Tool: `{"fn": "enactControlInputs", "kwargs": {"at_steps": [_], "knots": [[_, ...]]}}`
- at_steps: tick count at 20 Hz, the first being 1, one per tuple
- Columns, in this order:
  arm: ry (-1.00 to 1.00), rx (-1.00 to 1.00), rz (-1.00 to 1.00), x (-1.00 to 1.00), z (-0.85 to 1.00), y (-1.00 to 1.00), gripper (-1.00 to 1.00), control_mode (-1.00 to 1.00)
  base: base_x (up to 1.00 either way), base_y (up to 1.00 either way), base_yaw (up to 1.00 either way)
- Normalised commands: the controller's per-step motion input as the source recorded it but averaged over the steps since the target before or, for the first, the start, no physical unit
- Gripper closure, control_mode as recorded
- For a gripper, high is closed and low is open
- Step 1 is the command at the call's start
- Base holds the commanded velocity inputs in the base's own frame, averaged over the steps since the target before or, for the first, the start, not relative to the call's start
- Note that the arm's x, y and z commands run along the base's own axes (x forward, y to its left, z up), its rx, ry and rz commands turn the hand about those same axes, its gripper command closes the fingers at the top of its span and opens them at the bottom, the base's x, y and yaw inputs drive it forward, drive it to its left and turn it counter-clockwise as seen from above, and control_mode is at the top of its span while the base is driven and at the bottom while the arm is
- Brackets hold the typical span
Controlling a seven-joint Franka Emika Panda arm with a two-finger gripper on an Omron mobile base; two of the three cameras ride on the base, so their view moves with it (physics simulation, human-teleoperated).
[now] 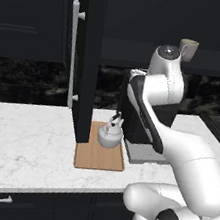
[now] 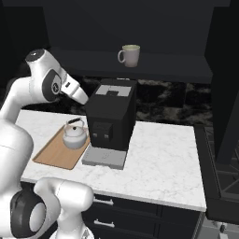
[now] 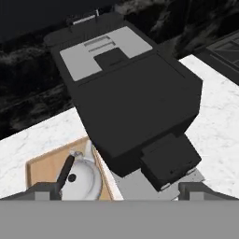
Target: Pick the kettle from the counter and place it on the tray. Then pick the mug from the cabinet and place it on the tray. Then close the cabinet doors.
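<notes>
Small rounded white-silver kettle (image 2: 75, 136) with dark arched handle, standing upright on the light-brown wooden tray (image 2: 52, 156), toward the tray's far end and just beside a black boxy coffee machine (image 2: 112, 119). Tray lying flat on the white marble worktop (image 2: 158, 158), partly tucked behind the edge of an open cabinet door (image 1: 90, 58) in the left base view. Above, on the shelf of the dark upper cabinet (image 2: 154, 70), a pale grey-green mug (image 2: 130, 55) standing upright, handle turned to the left in the right base view, well apart from the kettle below. Fingers (image 3: 43, 190) spread wide and holding nothing, hanging above the coffee machine and the near end of the tray, looking down on both. First step judged complete, with the kettle resting on the tray; second step, fetching the mug, judged in hand but not yet begun in earnest. Next move judged to call for raising the hand up to shelf height, reaching in past the open door, and closing on the mug's body without knocking it back or clipping the coffee machine's top on the way.
</notes>
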Motion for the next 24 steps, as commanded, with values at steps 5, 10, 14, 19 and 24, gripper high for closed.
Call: {"fn": "enactControlInputs", "kwargs": {"at_steps": [5, 10, 14, 19, 24], "knots": [[0.05, -0.05, -0.20, 0.49, 0.30, -0.73, -1.00, -1.00, 0.00, 0.00, 0.00], [0.00, -0.04, -0.02, 0.35, 0.03, -0.45, -1.00, -1.00, 0.00, 0.00, 0.00], [-0.12, -0.06, -0.01, 0.13, 0.11, -0.25, -1.00, -1.00, 0.00, 0.00, 0.00], [-0.11, -0.07, -0.03, 0.13, 0.11, -0.24, -1.00, -1.00, 0.00, 0.00, 0.00], [-0.08, -0.07, -0.06, 0.11, 0.36, -0.28, -1.00, -1.00, 0.00, 0.00, 0.00]]}}
